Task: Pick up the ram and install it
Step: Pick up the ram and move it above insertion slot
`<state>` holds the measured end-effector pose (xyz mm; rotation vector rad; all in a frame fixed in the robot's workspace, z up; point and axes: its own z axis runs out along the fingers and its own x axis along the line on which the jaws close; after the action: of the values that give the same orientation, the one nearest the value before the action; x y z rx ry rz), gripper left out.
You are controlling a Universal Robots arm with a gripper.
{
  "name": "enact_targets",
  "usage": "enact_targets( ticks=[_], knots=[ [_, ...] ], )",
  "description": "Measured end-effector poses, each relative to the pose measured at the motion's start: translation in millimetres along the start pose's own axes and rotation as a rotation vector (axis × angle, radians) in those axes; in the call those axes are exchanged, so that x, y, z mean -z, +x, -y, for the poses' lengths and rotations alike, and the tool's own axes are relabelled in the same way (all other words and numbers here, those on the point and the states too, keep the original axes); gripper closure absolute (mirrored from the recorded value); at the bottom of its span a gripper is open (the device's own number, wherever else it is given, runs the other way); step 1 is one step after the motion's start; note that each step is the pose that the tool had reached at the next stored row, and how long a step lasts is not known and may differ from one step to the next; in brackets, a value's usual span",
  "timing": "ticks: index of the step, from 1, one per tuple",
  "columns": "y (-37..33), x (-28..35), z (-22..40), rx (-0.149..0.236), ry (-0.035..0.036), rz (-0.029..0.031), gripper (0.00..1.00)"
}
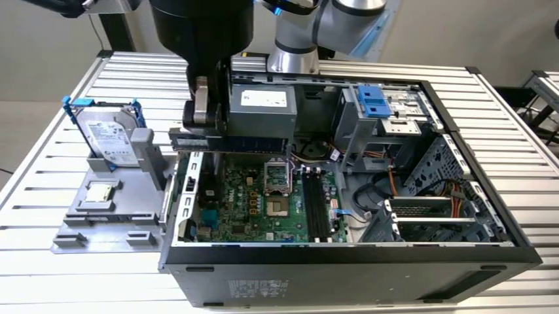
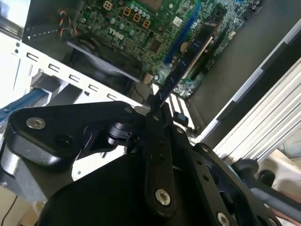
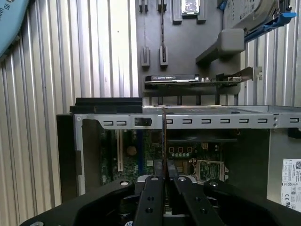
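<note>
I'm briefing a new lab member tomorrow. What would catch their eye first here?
The open computer case in the middle of the slatted table, its green motherboard exposed. Over it hangs the gripper, shut on the ram, a thin dark stick. At the exterior view's left, a silver hard drive in a blue bracket stands on its edge in a grey fixture.

Slatted metal table (image 1: 35, 196). Resting on it toward the exterior view's right, an open computer case (image 1: 349, 275); touching that, on the exterior view's left, a grey holder plate (image 1: 114, 219).
</note>
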<state>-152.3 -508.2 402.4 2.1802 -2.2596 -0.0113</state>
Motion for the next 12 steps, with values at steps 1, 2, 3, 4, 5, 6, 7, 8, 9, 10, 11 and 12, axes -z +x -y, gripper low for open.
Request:
enact_targets(
  ticks=[1,2,3,4,5,6,7,8,9,10,11,12],
  knots=[
    [-1.2,0.0,1.6,0.0,-0.0001,-0.0001,1.0],
    [-2.8,0.0,3.6,0.0,-0.0001,-0.0001,1.0],
    [-4.6,-0.1,5.9,0.0,0.0,-0.0001,1.0],
    [-6.6,-0.2,8.4,0.0,0.0,0.0,1.0],
    [-9.1,-0.3,11.6,0.0,0.0,0.0,1.0],
    [-11.5,-0.4,14.8,0.0,0.0,0.0,1.0],
    [-13.8,-0.5,17.9,0.0,-0.0001,-0.0001,1.0],
    [-16.1,-0.7,21.3,0.0,0.0,0.0001,1.0],
    [-18.2,-0.8,24.3,0.0,-0.0001,0.0,1.0],
    [-20.2,-0.9,27.1,0.0,0.0,0.0001,1.0],
    [-21.7,-1.0,29.7,0.0,0.0,0.0001,1.0],
    [-22.9,-1.0,32.4,0.0,0.0,0.0,1.0]
  ],
)
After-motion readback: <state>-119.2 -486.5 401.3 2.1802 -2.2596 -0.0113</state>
